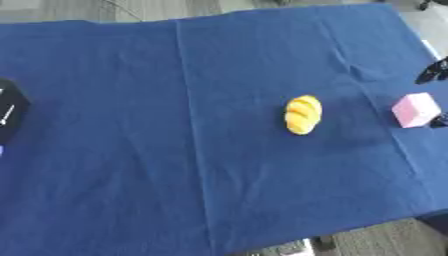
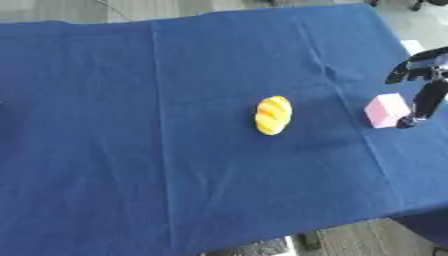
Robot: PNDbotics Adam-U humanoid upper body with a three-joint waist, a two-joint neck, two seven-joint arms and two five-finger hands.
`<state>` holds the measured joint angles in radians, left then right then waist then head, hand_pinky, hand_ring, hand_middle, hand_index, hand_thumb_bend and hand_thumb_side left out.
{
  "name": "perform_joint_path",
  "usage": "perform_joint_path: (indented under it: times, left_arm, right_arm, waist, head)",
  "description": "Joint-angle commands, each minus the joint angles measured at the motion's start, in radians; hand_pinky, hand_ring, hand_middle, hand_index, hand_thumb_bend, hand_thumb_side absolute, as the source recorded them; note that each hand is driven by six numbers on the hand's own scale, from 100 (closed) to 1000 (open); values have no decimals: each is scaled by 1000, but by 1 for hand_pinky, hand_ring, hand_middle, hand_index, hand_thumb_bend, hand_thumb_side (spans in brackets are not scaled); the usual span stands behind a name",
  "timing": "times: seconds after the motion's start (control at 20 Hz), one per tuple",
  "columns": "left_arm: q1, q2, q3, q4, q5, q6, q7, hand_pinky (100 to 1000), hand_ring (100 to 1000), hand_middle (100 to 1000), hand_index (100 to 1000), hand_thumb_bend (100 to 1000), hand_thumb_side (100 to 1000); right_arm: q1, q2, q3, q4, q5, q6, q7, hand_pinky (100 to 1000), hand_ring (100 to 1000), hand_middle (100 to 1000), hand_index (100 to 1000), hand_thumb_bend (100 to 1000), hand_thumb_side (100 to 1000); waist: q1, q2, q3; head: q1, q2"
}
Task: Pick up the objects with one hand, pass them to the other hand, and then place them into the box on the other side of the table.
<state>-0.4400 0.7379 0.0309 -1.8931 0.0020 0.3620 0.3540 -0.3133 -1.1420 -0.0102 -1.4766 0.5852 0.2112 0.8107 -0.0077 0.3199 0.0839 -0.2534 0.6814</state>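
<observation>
Reaching in from the far right edge, right hand (image 2: 422,85) has fingers spread and straight, nothing held. One finger (image 2: 427,102) hangs down to touch or nearly touch the right side of the pink block (image 2: 386,110), which sits on the blue-covered bench (image 2: 175,150) just inboard of the hand. Looks like it's lining up a grasp. Yellow bread-shaped toy (image 2: 273,115) lies further left of the hand, untouched. Dark shape at left edge (image 1: 10,117): the box, partly visible. Left hand not visible.

Creased blue tablecloth (image 1: 175,150) over the table, grey wood-look floor (image 1: 385,242) beyond its edges
</observation>
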Motion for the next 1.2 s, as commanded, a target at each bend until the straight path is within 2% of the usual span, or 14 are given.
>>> perform_joint_path:
  times: [0.05, 0.75, 1.2]
  left_arm:
    - [-7, 15, 19, -20, 3, 0, 6, 788, 713, 700, 791, 535, 439]
    - [5, 10, 28, -28, 5, 0, 18, 789, 711, 699, 789, 531, 439]
    - [8, 6, 30, -29, 7, 0, 20, 790, 710, 699, 788, 526, 440]
  right_arm:
    - [-16, -28, -4, 5, 9, 1, -20, 953, 966, 914, 908, 500, 100]
    - [-52, -11, 8, 101, 107, -7, -18, 954, 968, 920, 911, 506, 100]
    - [-87, 5, 9, 184, 132, -21, -54, 953, 962, 917, 912, 499, 100]
  waist:
    - [2, -12, 2]
    - [13, 2, 11]
    - [19, 9, 19]
  head:
    - [-1, -17]
    - [-11, -22]
    - [-28, -35]
